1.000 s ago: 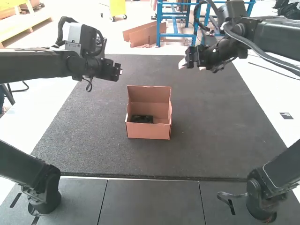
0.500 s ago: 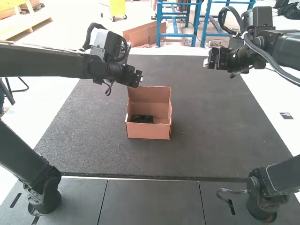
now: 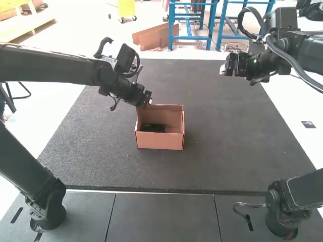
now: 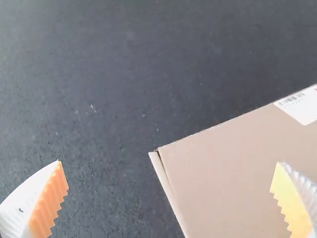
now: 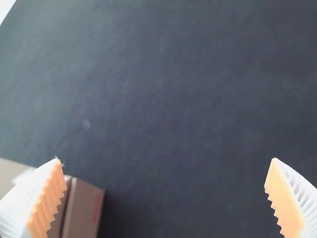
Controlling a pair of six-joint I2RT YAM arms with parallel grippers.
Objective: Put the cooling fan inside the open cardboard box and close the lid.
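Nearest to me, the black mat [image 3: 91, 151] covers the table in front of the two arm bases, and the cardboard box [image 3: 159, 139] sits on it about in the middle, its plain front wall facing me. I can see down into the opening, where the cooling fan [image 3: 153, 127] lies as a dark shape on the floor of the box toward the left side. Behind it, the lid [image 3: 161, 111] is raised from the back edge and not down over the opening. I cannot judge how far it tilts. The left gripper [image 3: 145, 100] is at the lid's top left corner, reaching in from the left arm. From the high view I cannot tell whether it touches the cardboard or hangs just off it. On the left wrist camera its white ribbed fingers [image 4: 47, 198] with orange pads are spread wide with nothing between them. The lid's brown outer face lies under them, carrying a white label [image 4: 302, 106] near one edge, with mat beside it. Farther back and well off to the right, the right gripper [image 3: 225, 64] hangs above the mat, well apart from the box. Its wrist camera shows the fingers [image 5: 44, 198] spread wide and holding nothing. There is dark mat below and a corner of brown cardboard [image 5: 81, 213] just beside one finger.
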